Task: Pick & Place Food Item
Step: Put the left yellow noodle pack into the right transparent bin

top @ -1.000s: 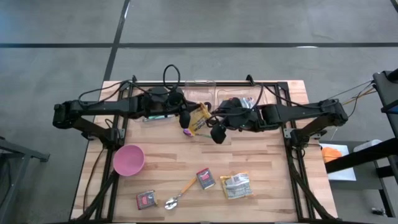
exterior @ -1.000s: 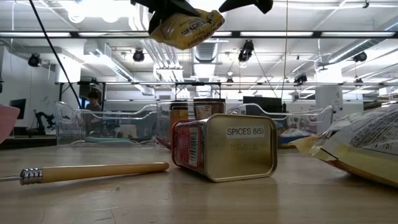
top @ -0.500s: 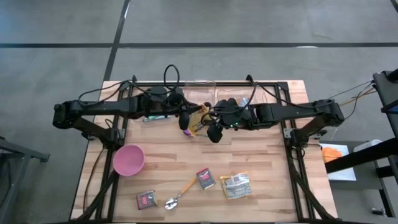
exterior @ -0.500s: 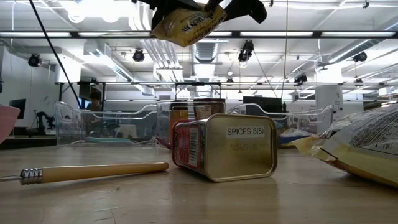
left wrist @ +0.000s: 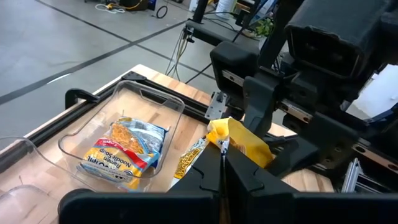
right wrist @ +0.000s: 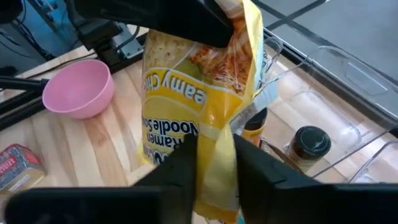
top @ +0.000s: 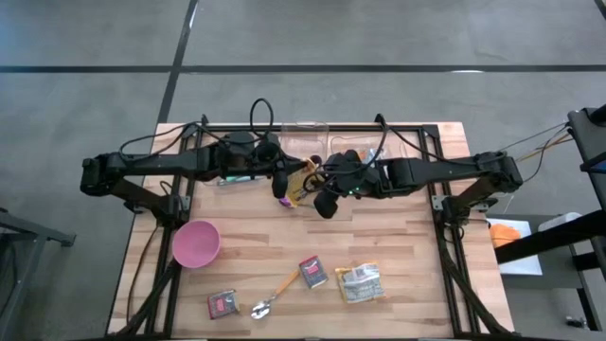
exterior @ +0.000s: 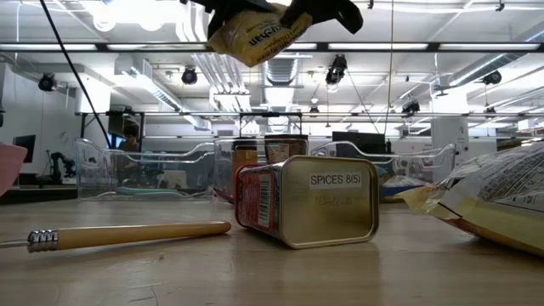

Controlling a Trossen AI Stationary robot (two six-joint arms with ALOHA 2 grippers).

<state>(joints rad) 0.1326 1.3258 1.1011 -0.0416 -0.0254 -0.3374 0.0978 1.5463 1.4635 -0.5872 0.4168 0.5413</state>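
Both hands pinch yellow noodle packet (right wrist: pixel 199 118); clear bin (left wrist: pixel 93 134) (noodle bag (left wrist: pixel 121 152) inside)

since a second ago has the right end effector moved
Yes. In the low view the right end effector has shifted slightly down.

Tin (exterior: pixel 306 201) reads "SPICES 8(5)" (packet (right wrist: pixel 199 118): "Ramen Noodle Soup").

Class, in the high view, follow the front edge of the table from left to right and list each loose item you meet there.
Pink bowl → small red tin → wooden-handled spoon → spice tin → yellow food packet.
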